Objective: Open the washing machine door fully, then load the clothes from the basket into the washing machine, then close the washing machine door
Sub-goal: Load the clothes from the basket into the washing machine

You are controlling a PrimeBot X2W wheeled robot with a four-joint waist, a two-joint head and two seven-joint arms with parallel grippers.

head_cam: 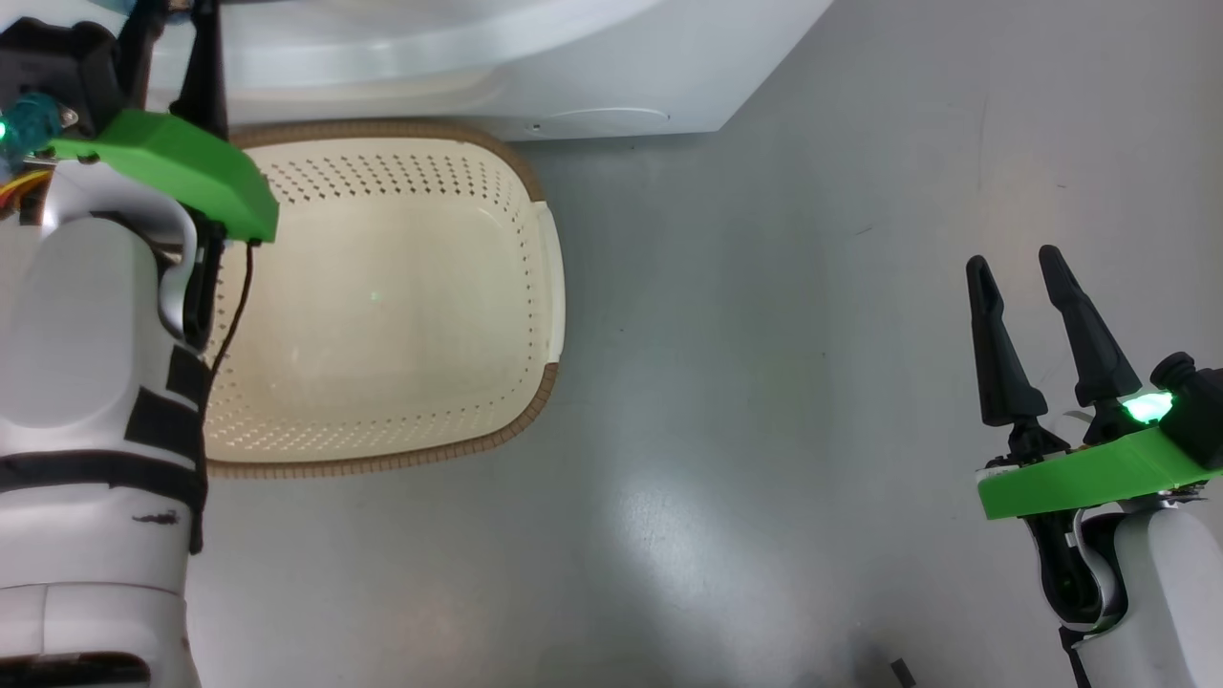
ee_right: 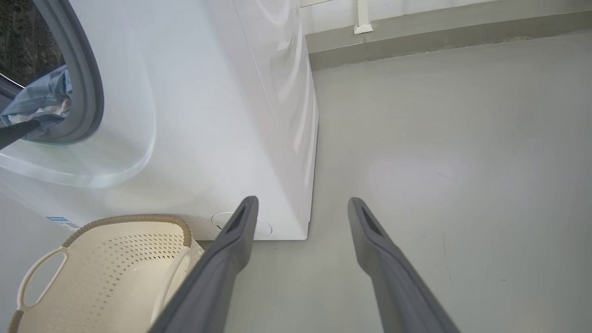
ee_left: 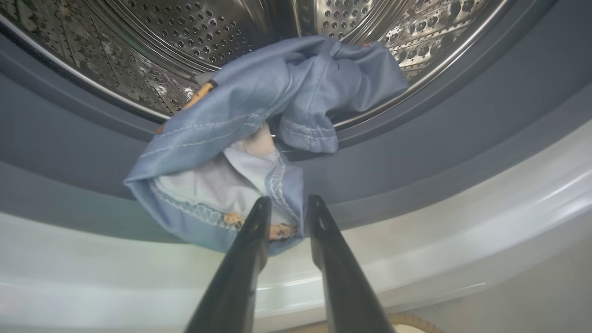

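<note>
Loosely draped over gasket, clothes, hem between left claw tips, grip unclear, right claw spread.

The grey floor is carrying two things: the washing machine is standing on it at the back, and the basket is sitting on it just in front of the machine's white front, near its corner. Light is glaring off the bare floor beside them.
</note>
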